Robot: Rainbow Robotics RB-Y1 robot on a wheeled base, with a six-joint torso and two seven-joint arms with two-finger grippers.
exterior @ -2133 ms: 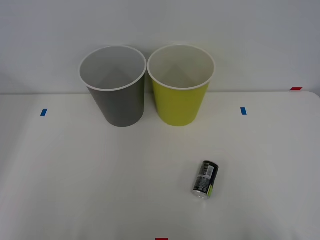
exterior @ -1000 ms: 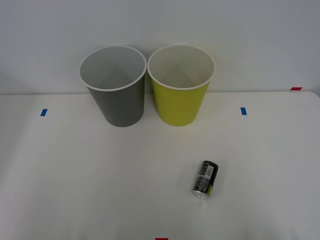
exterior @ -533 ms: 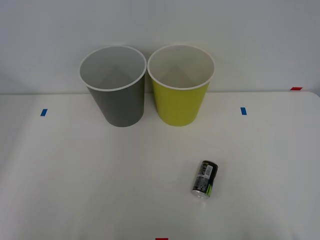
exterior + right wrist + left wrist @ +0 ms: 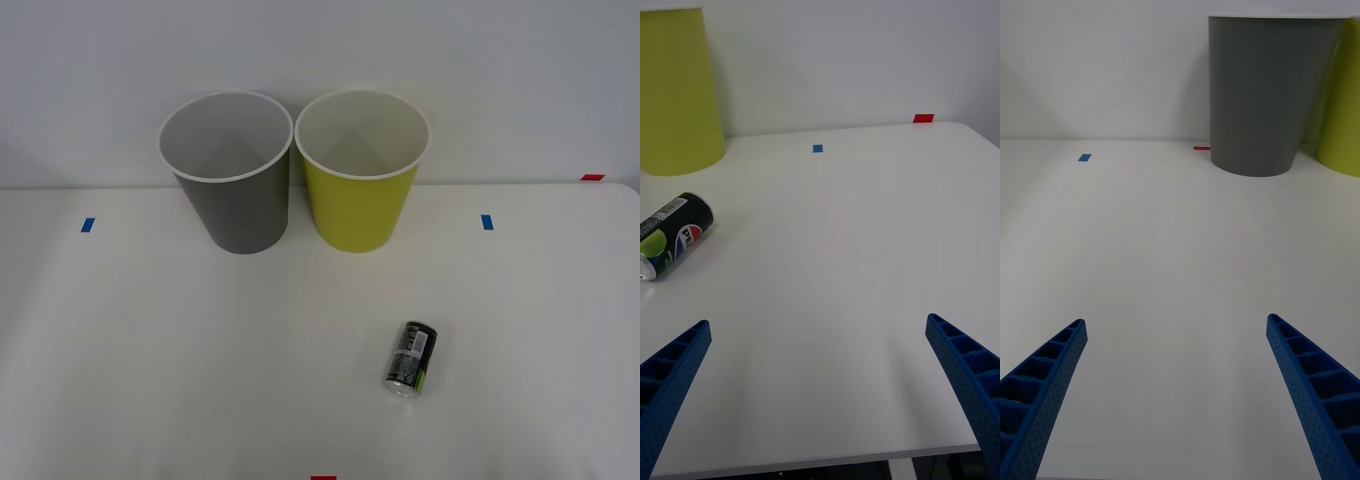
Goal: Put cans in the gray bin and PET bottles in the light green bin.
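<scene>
black aluminium, white-gray print, a lime-green patch: can (image 4: 410, 358) on its side on the white table (image 4: 150, 350), silver end toward the near edge, well apart from both bins and on the robot's right half. nearest, beyond it, light green bin (image 4: 361, 170); just beside that and to its left, gray bin (image 4: 228, 170), both upright against the wall, white insides bare. same spot and same tilt for the can as two seconds ago, nothing shifted across the front views, so no pickup begun and the sorting wholly undone. right gripper (image 4: 820, 397) spread wide, fingers (image 4: 670, 375) empty, low over the table with the can off to one side. left gripper (image 4: 1180, 397) open a little less wide and equally empty, facing the gray bin. likely next: right gripper across the can's body, then over to the gray bin.
</scene>
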